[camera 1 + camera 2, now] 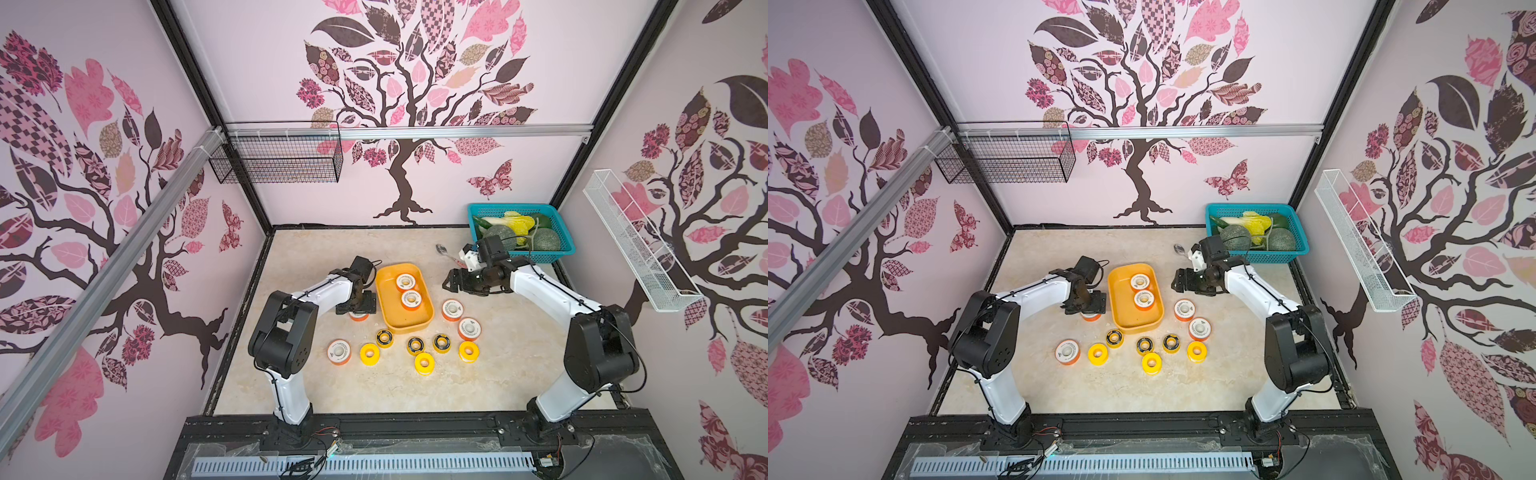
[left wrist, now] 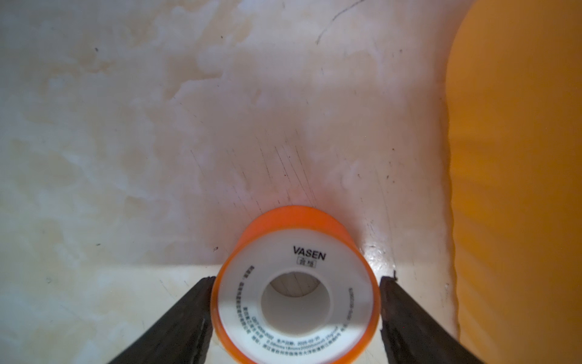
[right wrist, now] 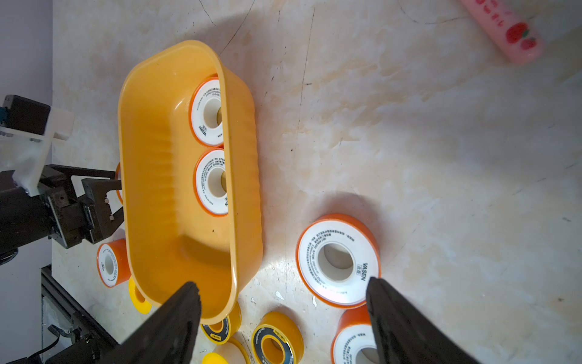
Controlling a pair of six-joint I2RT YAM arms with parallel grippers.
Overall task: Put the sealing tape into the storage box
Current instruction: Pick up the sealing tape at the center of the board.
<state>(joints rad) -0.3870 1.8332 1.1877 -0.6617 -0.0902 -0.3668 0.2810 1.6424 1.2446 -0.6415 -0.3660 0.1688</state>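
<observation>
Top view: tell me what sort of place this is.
Probably a robot test booth, not a home: two robot arms bolted to a black rail, tree-patterned walls boxing in the table, and a wire basket hung on a metal bar.

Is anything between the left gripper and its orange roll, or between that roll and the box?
Nothing visible. The left gripper straddles the orange roll; beyond it stands only the wall of the storage box.
</observation>
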